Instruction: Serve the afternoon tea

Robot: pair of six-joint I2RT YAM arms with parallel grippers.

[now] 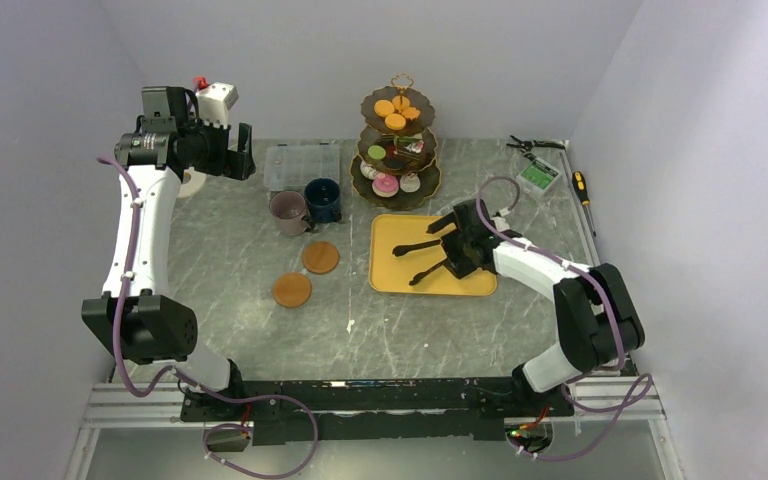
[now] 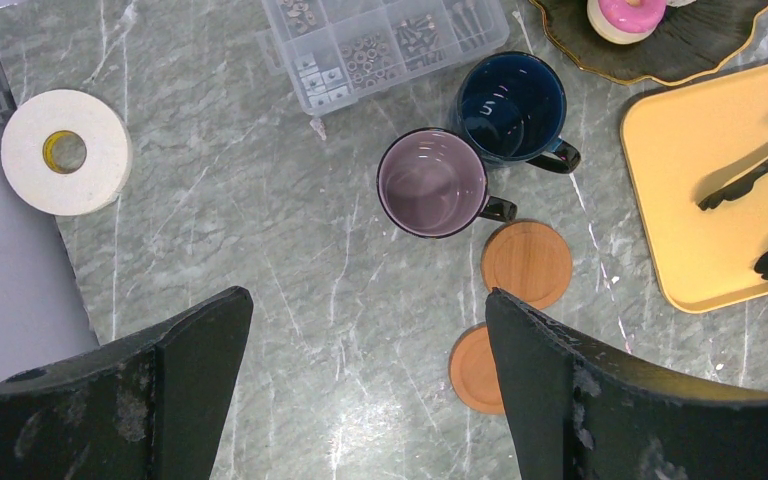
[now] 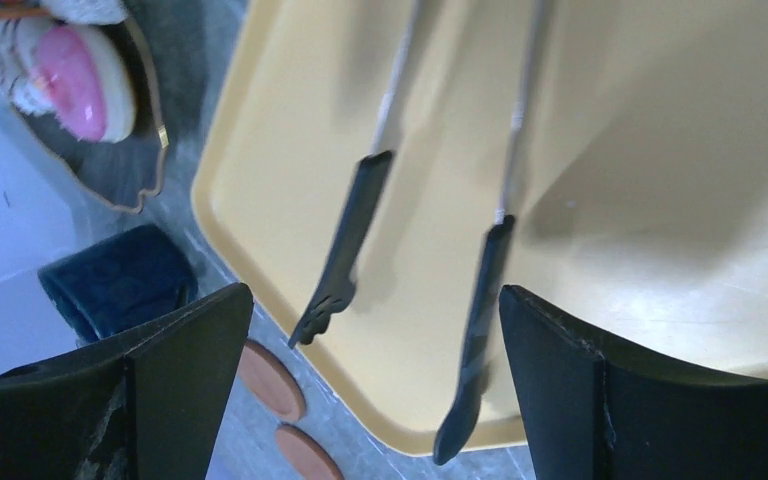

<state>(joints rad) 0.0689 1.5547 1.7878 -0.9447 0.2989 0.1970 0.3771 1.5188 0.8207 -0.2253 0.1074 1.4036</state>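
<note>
The dark three-tier stand (image 1: 400,140) at the back carries orange macarons on top, a green macaron and cake in the middle, and a pink donut (image 2: 624,14) at the bottom. The mauve mug (image 1: 288,212) and navy mug (image 1: 322,200) stand side by side, with two brown coasters (image 1: 320,257) (image 1: 292,290) in front of them. Black-tipped tongs (image 3: 343,260) lie on the yellow tray (image 1: 465,283). My right gripper (image 3: 375,290) is open low over them, its fingers on either side and not touching. My left gripper (image 2: 368,295) hangs open and empty high above the table left of the coasters.
A clear compartment box (image 1: 300,165) of small hardware sits behind the mugs. A white tape roll (image 2: 65,152) lies at the table's left edge. Pliers (image 1: 535,145), a green card (image 1: 538,175) and a screwdriver (image 1: 582,187) lie at the back right. Walls close in on three sides.
</note>
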